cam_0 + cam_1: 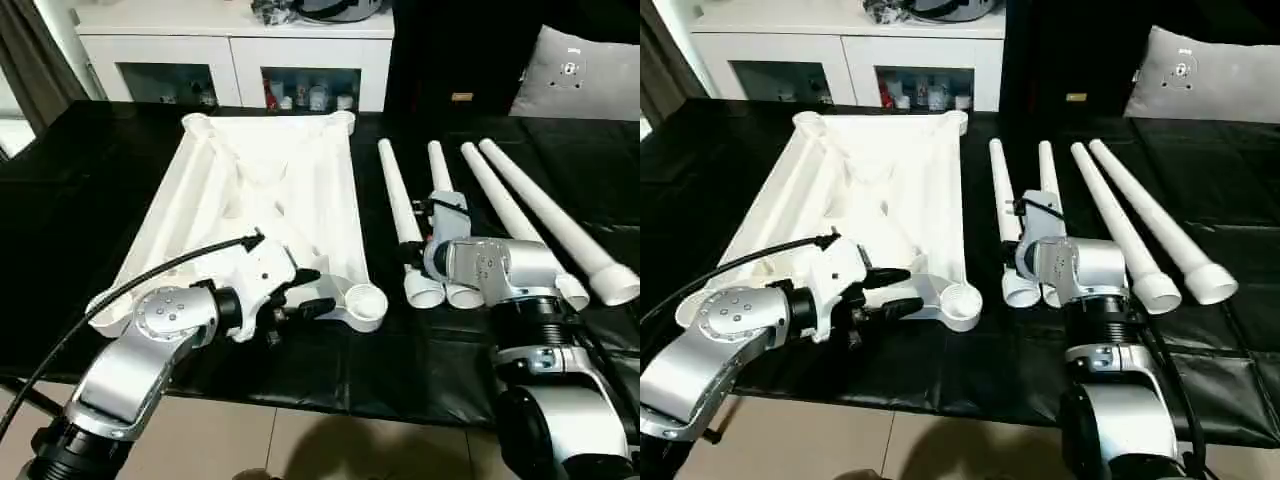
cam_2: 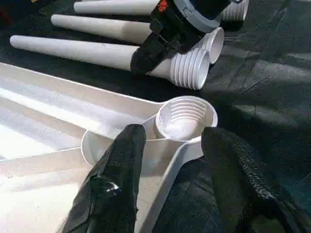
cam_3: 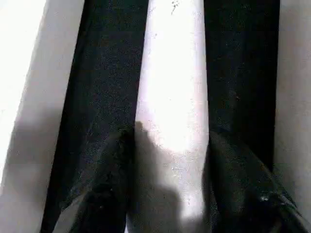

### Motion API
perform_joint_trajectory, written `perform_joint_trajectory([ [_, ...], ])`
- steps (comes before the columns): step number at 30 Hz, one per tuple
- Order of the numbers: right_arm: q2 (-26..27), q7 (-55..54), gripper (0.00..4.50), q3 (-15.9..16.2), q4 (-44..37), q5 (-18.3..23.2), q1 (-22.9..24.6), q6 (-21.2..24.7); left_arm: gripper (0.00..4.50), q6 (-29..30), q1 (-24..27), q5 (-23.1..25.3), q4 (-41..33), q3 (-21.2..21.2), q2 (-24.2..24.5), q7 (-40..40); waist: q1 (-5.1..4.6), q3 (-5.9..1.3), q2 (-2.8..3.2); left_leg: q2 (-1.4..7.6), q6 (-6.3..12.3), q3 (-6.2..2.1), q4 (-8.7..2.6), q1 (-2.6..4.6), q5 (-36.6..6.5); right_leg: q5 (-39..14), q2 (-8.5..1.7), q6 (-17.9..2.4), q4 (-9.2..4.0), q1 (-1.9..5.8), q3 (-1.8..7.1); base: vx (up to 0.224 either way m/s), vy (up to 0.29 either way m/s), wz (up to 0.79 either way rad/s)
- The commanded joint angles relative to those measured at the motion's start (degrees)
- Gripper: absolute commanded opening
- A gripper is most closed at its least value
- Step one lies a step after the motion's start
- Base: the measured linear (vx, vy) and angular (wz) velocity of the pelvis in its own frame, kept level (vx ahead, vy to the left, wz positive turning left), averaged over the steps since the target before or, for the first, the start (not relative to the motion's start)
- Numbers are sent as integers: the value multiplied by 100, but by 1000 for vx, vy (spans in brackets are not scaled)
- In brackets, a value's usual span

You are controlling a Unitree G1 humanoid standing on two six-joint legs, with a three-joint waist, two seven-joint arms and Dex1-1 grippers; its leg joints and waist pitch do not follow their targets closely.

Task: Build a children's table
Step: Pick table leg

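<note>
Item one: the tabletop (image 1: pixel 270 200), white plastic, lying underside up on the black-covered table (image 1: pixel 80 230), left of centre; I see ribs and round sockets at its corners. Its near right corner socket (image 2: pixel 183 119) is threaded inside.

Item two: four white legs, side by side to the right of the tabletop, their wide threaded ends toward me. I count leftmost leg (image 1: pixel 398 205), second leg (image 3: pixel 175 97), third leg (image 1: pixel 500 205) and outer leg (image 1: pixel 555 225).

Item three: my left gripper (image 2: pixel 170 138), fingers part open, astride the tabletop's near right corner by the socket.

Item four: my right gripper (image 3: pixel 170 170), fingers on either side of the leftmost leg, close against it.

Further off: a grey cushion (image 1: pixel 580 75) at far right, a white cabinet (image 1: pixel 230 50) at far left. I can read no writing anywhere.
</note>
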Motion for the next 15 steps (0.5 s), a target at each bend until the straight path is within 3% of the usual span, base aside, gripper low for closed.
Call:
perform_joint_trajectory([
  [1,64,-129,192,-159,-71,30,22,-135,218,-54,-34,55,37,-41,43,36,21,-367,-35,397,97,-64,-354,-16,-92,-669,-700,-827,-389,359,415,0,0,0],
  [4,75,-112,190,-165,-228,27,77,-356,218,-113,-18,75,42,-17,20,94,30,-370,-45,395,99,-61,-351,-20,-77,-655,-701,-816,-383,357,413,0,0,0],
  [8,162,-114,190,-355,-658,170,138,-609,218,-189,-28,93,97,74,-61,232,28,-388,-47,398,153,-66,-344,-31,71,-400,-692,-811,-353,368,412,0,0,0],
  [12,240,-101,189,-580,-1122,372,173,-793,218,-319,-69,171,207,161,-134,412,29,-386,-25,400,173,-69,-349,-21,9,-463,-688,-757,-371,360,408,0,0,0],
  [13,276,14,189,-660,-1349,509,205,-971,218,-355,-92,192,254,199,-161,477,28,-382,-29,398,177,-62,-348,-25,-25,-474,-686,-737,-377,360,413,0,0,0],
  [15,235,171,189,-497,-1577,384,334,-1717,218,-431,-138,189,311,295,-224,604,34,-384,-10,401,171,-63,-345,-23,-38,-499,-688,-710,-374,348,407,0,0,0],
])
